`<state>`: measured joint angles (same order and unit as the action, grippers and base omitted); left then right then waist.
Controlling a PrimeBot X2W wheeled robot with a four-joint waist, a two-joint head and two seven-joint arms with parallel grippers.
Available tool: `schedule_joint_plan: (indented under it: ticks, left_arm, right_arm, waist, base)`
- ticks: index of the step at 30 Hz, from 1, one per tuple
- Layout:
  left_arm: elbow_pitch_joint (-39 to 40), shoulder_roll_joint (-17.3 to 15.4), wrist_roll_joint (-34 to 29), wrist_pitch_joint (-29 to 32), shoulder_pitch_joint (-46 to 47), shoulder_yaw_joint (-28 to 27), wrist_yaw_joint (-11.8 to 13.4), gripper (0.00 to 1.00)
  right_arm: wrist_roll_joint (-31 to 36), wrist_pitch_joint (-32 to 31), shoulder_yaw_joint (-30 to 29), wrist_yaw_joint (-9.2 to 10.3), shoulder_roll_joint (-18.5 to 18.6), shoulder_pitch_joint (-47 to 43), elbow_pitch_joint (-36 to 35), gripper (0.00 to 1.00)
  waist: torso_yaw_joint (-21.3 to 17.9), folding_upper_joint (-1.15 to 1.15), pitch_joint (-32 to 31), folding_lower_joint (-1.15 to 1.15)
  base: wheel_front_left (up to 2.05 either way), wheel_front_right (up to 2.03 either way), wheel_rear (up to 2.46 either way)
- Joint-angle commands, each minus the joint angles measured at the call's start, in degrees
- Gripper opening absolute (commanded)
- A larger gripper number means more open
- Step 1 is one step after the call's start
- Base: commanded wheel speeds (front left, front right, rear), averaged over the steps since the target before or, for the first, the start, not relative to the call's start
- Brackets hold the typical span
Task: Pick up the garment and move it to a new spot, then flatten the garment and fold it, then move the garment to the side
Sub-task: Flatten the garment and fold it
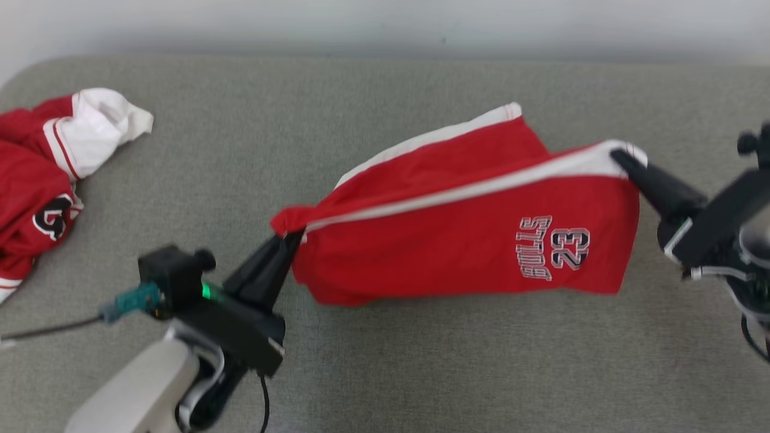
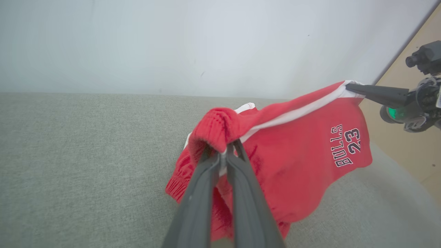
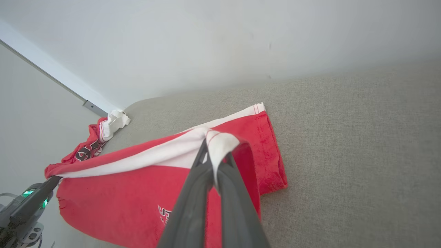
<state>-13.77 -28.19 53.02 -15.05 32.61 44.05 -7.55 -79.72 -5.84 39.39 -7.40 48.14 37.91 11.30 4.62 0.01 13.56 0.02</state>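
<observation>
Two tools hold one red garment [image 1: 469, 240] stretched between them over the grey surface [image 1: 421, 373]. In the head view it sits a little toward 3 o'clock of centre: red shorts with a white side stripe and the print "BULLS 23" near the hem. The far leg, toward 12 o'clock, rests on the surface.

The left tool [image 1: 290, 239], at the garment's 8 o'clock end, is clenched on the bunched red waistband. The left wrist view shows the ribbed band pinched between its fingers [image 2: 203, 186]. The right tool [image 1: 622, 161], at the 2 o'clock end, is clenched on the white-striped hem corner — in the right wrist view the cloth folds over its tips.

Well apart, at the 9 o'clock edge, a second red-and-white garment [image 1: 48, 174] lies crumpled on the surface. A pale wall [image 1: 385, 24] runs along 12 o'clock.
</observation>
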Motion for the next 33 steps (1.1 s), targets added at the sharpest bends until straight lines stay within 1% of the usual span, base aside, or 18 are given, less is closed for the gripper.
schedule_joint_plan:
  ticks: [1,6,11,14,16,21,25,26,27,28,29,30,31,33]
  left_arm:
    - [-0.7,0.2,0.8,-0.2,1.7,0.1,0.1,0.00]
    - [-4.8,1.0,2.9,-0.2,9.7,1.9,0.1,0.00]
    - [-8.5,2.0,4.6,-0.2,15.4,3.8,0.1,0.00]
    - [-10.0,2.5,5.5,-0.2,18.1,5.8,0.1,0.00]
    - [-10.7,2.7,5.7,-0.2,19.7,6.6,0.1,0.00]
    - [-12.6,3.5,6.3,-0.2,22.0,8.2,0.1,0.00]
    - [-13.6,3.9,6.4,-0.2,23.0,9.3,0.1,0.00]
    - [-13.8,4.0,6.6,-0.2,23.1,9.5,0.1,0.00]
    - [-14.1,4.1,6.6,-0.2,23.1,9.8,0.1,0.00]
    - [-14.4,4.2,6.6,-0.2,23.1,10.0,0.1,0.00]
    - [-14.7,4.2,6.5,-0.2,23.1,10.0,0.1,0.27]
    - [-15.0,4.3,6.2,-0.2,22.9,9.9,0.1,0.98]
    - [-15.3,4.4,5.9,-0.2,22.6,9.5,0.1,1.00]
    - [-15.8,4.3,4.9,-0.2,20.4,8.5,0.1,1.00]
  right_arm:
    - [0.9,-0.8,0.4,-0.19,-0.7,1.9,1.0,0.00]
    - [5.4,-4.6,3.0,-0.19,-4.5,13.2,8.5,0.00]
    - [9.0,-5.2,6.0,-0.19,-8.5,21.4,15.9,0.00]
    - [11.9,-6.0,9.1,-0.19,-9.8,25.5,19.5,0.00]
    - [13.5,-5.4,10.8,-0.19,-10.5,27.9,21.9,0.00]
    - [15.3,-2.9,13.1,-0.19,-12.7,31.8,28.4,0.00]
    - [15.3,-1.7,15.3,-0.19,-13.9,33.7,31.2,0.00]
    - [15.5,-1.1,15.8,-0.19,-14.1,34.0,31.6,0.11]
    - [15.4,-0.6,16.3,-0.19,-14.4,34.1,32.1,0.44]
    - [15.2,-0.2,16.8,-0.19,-14.5,34.1,32.5,0.81]
    - [14.9,0.2,17.2,-0.19,-14.7,34.1,32.9,1.00]
    - [14.2,0.7,17.4,-0.19,-15.0,34.0,33.1,1.00]
    - [13.9,1.2,17.8,-0.19,-15.1,33.6,33.1,1.00]
    - [12.8,2.9,19.2,-0.19,-15.0,32.2,33.0,1.00]
  waist:
    - [2.1,-0.01,4.6,-0.02]
    - [3.7,-0.01,9.3,-0.02]
    - [4.6,-0.01,12.5,-0.02]
    - [5.0,-0.01,14.1,-0.02]
    - [5.2,-0.01,14.9,-0.02]
    - [5.4,-0.01,16.1,-0.02]
    - [5.2,-0.01,16.5,-0.02]
    - [5.2,-0.01,16.5,-0.02]
    - [5.1,-0.01,16.4,-0.02]
    - [5.0,-0.01,16.1,-0.02]
    - [4.9,-0.01,15.7,-0.02]
    - [4.7,-0.01,15.3,-0.02]
    - [4.5,-0.01,14.7,-0.02]
    - [4.0,-0.01,12.5,-0.02]
  base:
    - [0.00,0.00,0.00]
    - [0.00,0.00,0.00]
    - [0.00,0.00,0.00]
    - [0.00,0.00,0.00]
    - [0.00,0.00,0.00]
    - [0.00,0.00,0.00]
    - [0.00,0.00,0.00]
    - [0.00,0.00,0.00]
    - [0.00,0.00,0.00]
    - [0.00,0.00,0.00]
    - [0.00,0.00,0.00]
    - [0.00,0.00,0.00]
    - [0.00,0.00,0.00]
    - [0.00,0.00,0.00]
